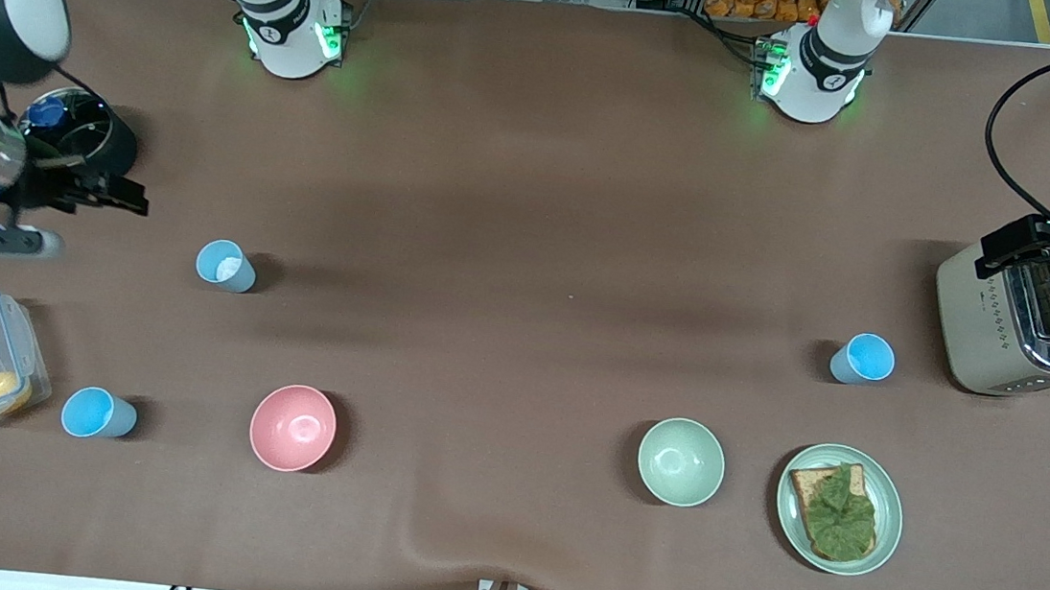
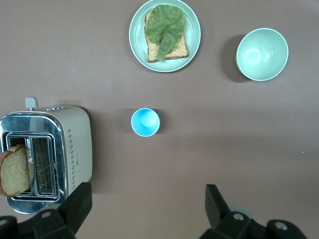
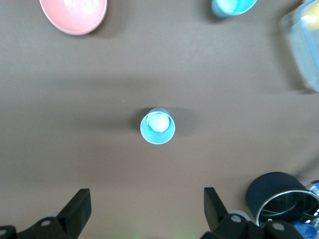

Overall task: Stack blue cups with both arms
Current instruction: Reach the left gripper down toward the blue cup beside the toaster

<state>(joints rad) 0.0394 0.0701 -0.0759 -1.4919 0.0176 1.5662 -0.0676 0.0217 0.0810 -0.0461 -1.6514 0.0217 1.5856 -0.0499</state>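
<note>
- Front view risk: three blue cups, so picking a mismatched pair, or tipping a light tumbler with a fingertip on descent.
- Right gripper (image 3: 144, 211): jaws wide, empty, up near dark canister (image 1: 83, 137); pale cup (image 1: 225, 265) standing between fingers' line in wrist view.
- Left gripper (image 2: 147, 209): spread, empty, by toaster (image 1: 1024, 319); bright cup (image 1: 863, 358) upright near it.
- Third cup (image 1: 96, 414) beside pink bowl (image 1: 293, 427).

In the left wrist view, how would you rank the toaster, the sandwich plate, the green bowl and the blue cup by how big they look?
Largest to smallest:
1. Toaster
2. Sandwich plate
3. Green bowl
4. Blue cup

The toaster's height brings it nearer the camera, but it clearly looks largest.
</note>
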